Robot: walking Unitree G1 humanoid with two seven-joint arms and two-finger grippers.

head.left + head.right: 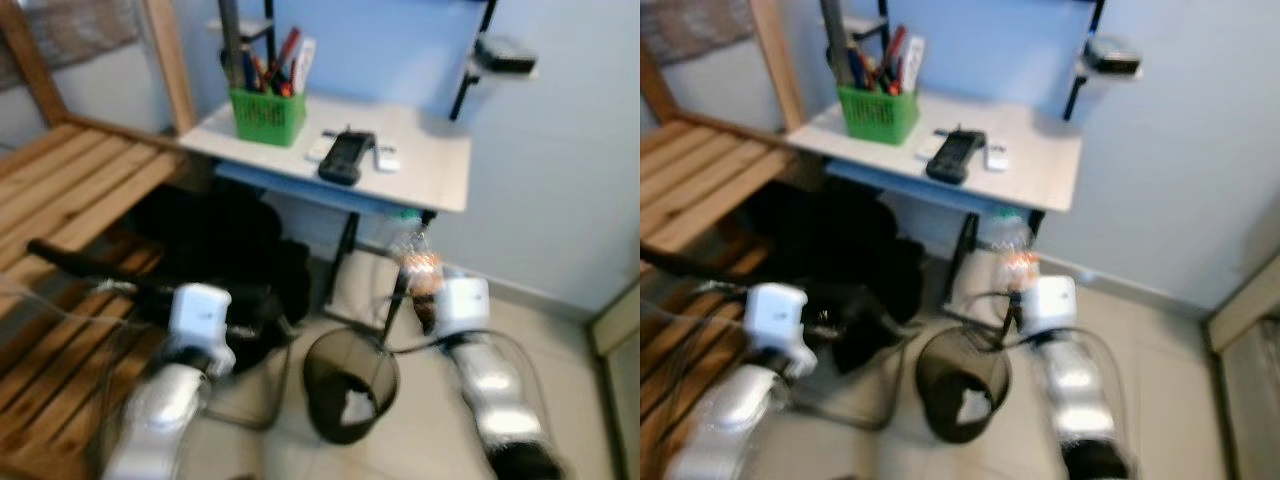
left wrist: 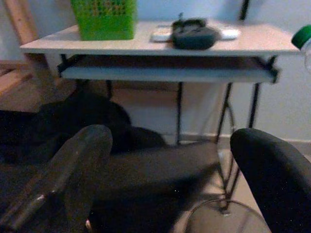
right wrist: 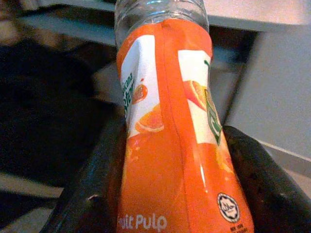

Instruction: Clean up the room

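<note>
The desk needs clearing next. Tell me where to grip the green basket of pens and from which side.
Grip the green basket by its side walls, low down, coming in from the desk's open front edge. Pens stand out of the top, so a grasp from above looks blocked. The left gripper is open and faces it; the right gripper holds the orange bottle.

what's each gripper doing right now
Left gripper: open, holding nothing.
Right gripper: shut on the orange-labelled bottle, above the black mesh bin.
</note>
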